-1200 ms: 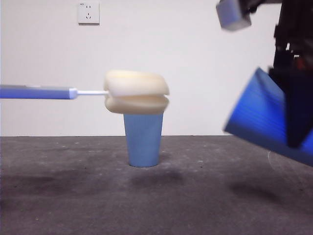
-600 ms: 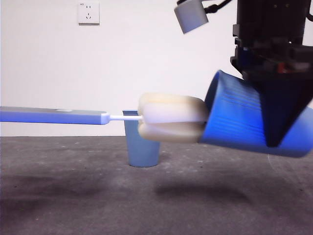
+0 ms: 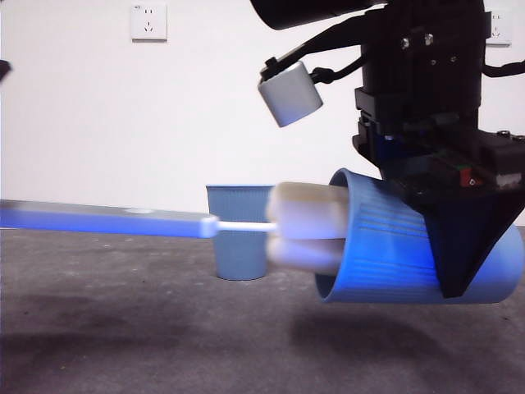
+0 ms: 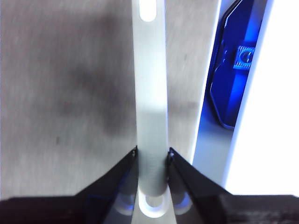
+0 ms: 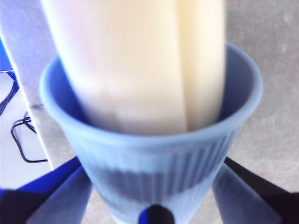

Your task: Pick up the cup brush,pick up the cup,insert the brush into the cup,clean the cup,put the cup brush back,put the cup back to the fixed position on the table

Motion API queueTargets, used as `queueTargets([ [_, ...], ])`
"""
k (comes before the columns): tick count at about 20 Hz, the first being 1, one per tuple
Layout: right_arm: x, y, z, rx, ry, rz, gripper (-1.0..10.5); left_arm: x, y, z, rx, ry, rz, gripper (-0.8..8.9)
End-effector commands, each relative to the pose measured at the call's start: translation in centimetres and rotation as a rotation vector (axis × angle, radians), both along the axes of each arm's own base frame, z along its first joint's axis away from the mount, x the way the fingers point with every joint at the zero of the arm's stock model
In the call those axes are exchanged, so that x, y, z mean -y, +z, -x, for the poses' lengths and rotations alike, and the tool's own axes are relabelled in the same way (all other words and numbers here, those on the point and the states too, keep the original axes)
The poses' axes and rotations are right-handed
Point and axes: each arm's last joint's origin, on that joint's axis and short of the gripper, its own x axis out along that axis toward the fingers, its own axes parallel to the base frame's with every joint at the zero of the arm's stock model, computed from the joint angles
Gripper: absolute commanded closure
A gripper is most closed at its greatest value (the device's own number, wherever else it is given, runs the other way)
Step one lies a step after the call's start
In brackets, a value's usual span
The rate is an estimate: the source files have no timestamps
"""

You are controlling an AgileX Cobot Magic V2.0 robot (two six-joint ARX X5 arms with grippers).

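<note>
At the far left of the front view, the cup brush (image 3: pixel 131 220) runs level above the dark grey worktop (image 3: pixel 123 328), its long blue-grey handle leading rightward. The left wrist view shows the left claw (image 4: pixel 152 156) clenched on that handle (image 4: pixel 150 93), one jaw pressed to each side. Behind the thin neck of the brush, a second blue cup (image 3: pixel 238 232) stands upright on the worktop, near the middle. Further right, the cream-yellow sponge head (image 3: pixel 308 227) sits partly inside the mouth of the cup (image 3: pixel 385 250), which is tipped on its side in the air with its opening facing left. The right claw (image 5: pixel 154 205) grasps this cup (image 5: pixel 154 158) from outside, a jaw against each ribbed wall, with the sponge (image 5: pixel 140 60) filling the opening.
</note>
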Motion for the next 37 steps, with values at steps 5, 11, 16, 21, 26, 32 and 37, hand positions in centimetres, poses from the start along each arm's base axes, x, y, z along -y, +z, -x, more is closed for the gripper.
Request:
queueTargets([
  [5, -1.9, 0.2, 1.0, 0.025, 0.072, -0.042, 9.6, 2.3, -1.3, -1.6, -0.025, 0.001, 0.082, 8.22],
  [11, -2.3, 0.5, 1.1, 0.031, 0.077, -0.068, 9.6, 3.0, -2.1, -2.1, -0.044, 0.041, 0.083, 8.22],
  [16, -2.2, 0.5, 1.1, 0.038, 0.064, -0.061, 9.6, 1.5, -1.8, -1.4, -0.044, 0.121, -0.028, 8.21],
  [21, -2.2, 0.5, 1.1, 0.039, 0.062, -0.061, 9.6, -1.1, 0.0, -0.3, -0.028, 0.18, -0.004, 8.21],
  [26, -2.3, 0.5, 1.1, 0.043, 0.062, -0.068, 9.6, -3.6, 1.5, 1.3, -0.006, 0.224, 0.02, 8.22],
  [32, -2.5, 0.6, 1.0, 0.054, 0.062, -0.09, 9.6, -3.7, 1.9, 1.4, 0.024, 0.22, 0.078, 8.22],
  [37, -2.5, 0.6, 1.0, 0.054, 0.062, -0.095, 9.6, -2.1, 1.6, 0.1, 0.009, 0.19, 0.162, 8.22],
])
